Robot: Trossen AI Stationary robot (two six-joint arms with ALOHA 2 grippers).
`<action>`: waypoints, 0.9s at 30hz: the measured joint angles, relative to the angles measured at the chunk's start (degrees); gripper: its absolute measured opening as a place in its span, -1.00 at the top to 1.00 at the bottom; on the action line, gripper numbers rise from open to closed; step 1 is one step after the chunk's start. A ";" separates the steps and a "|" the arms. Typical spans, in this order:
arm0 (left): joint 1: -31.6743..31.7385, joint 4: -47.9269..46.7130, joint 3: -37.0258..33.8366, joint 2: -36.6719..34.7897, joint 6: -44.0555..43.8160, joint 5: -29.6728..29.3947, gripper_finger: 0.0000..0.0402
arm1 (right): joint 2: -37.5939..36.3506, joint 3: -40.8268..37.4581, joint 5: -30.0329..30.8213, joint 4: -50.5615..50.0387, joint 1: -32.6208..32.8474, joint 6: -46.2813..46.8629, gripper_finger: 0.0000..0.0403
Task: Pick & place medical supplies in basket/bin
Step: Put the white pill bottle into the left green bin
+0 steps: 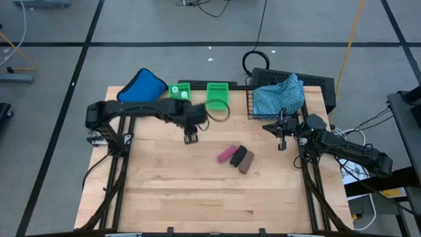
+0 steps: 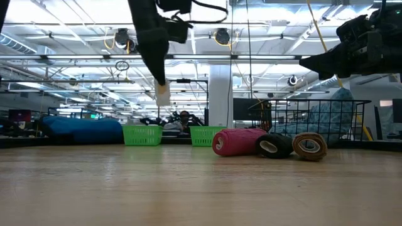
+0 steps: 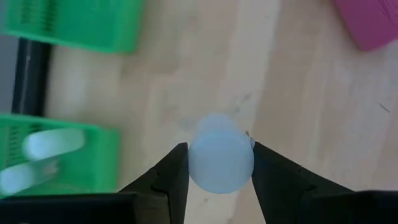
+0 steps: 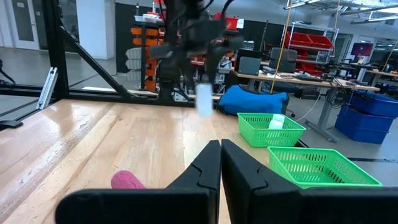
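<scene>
Small white bottle point(image 3: 221, 154) clamped between the fingers of the left gripper point(image 1: 191, 137), lifted clear above bare wood, hanging just in front of the two green bins point(image 1: 218, 96). Two more white bottles point(image 3: 43, 155) lying in the nearer green bin. Pink roll point(image 1: 225, 154), black roll point(image 1: 238, 156) and brown roll point(image 1: 247, 160) side by side near mid-table, open tabletop point(image 1: 197, 191) all around them toward the front edge. Patterned cloth point(image 1: 279, 95) heaped in the black wire basket point(image 1: 251, 105) at the far right corner. Right gripper point(image 1: 283, 141) just in front of the basket, fingers pressed together, empty. Blue pouch point(image 1: 141, 87) at the far left edge.
</scene>
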 joint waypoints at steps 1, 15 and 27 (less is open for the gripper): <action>1.04 -0.21 0.00 -1.32 0.54 0.01 0.25 | 0.01 0.02 0.00 0.00 0.00 0.01 0.98; 18.77 -0.18 -0.02 -11.70 6.58 1.87 0.25 | 0.02 0.01 0.00 0.00 0.00 0.02 0.98; 32.05 5.43 -6.29 -11.65 5.87 12.78 0.25 | 0.00 0.01 0.01 0.00 0.00 0.02 0.98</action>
